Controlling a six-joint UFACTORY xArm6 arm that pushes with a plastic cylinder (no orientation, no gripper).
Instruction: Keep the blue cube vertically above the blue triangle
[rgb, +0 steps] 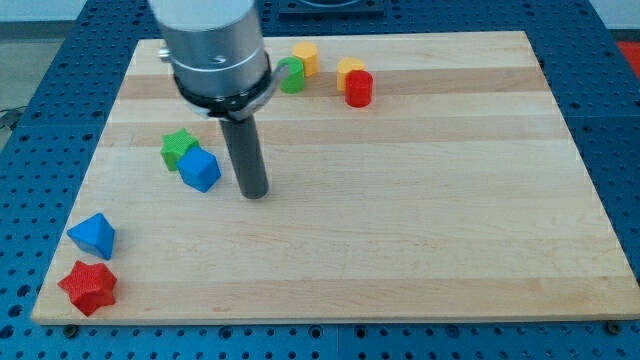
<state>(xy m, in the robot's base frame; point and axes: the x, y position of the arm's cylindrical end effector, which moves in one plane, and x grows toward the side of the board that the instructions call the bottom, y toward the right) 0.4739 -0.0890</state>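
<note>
1. Red star (88, 287) sits at counter (420, 240) bottom-left corner, blue triangle (93, 235) just above it.
2. Blue cube (200, 168) touches green star (178, 148), nr left edge.
3. Tip (257, 193) just right of cube; no fingers on the rod.
4. Risk: a leftward push may drag the star along w/ cube.

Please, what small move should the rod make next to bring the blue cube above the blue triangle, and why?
Probably a short push toward the view's left. My tip stands just to the view's right of the blue cube, while the blue triangle lies lower and farther to the view's left. The green star touches the cube's upper left, so it may be pushed along too.
</note>
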